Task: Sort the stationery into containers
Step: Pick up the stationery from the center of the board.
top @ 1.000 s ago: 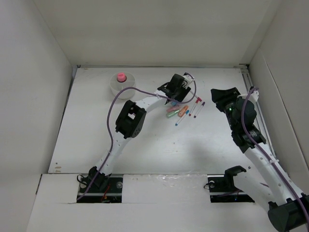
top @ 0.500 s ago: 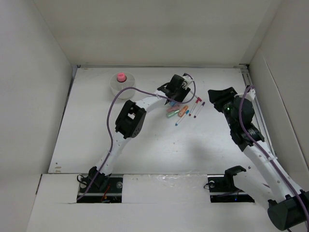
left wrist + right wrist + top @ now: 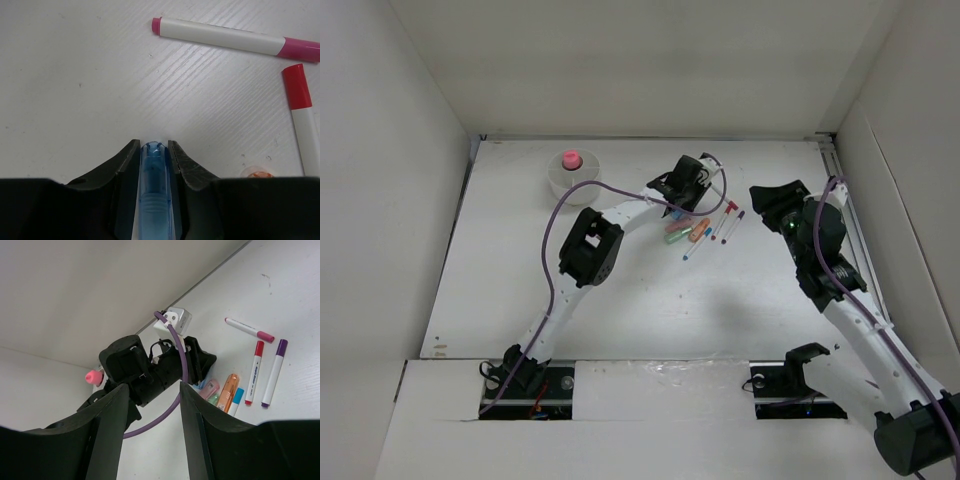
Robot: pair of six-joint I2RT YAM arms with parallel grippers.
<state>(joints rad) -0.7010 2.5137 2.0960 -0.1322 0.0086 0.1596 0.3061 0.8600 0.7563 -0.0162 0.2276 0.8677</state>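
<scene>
Top external view shows plain white walls (image 3: 410, 150) around a flat white table (image 3: 620, 300). A round white bowl (image 3: 556, 184) sits far left, holding a pink-topped stub (image 3: 571, 158). The left gripper (image 3: 154, 146) pinches a clear blue pen (image 3: 156, 200) close to the table. The right gripper (image 3: 151, 390) hangs wide apart, holding nothing.

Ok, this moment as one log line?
left gripper: jaws shut on blue piece | right gripper: jaws open, empty | bowl: pink-topped item inside | pens: on table
</scene>
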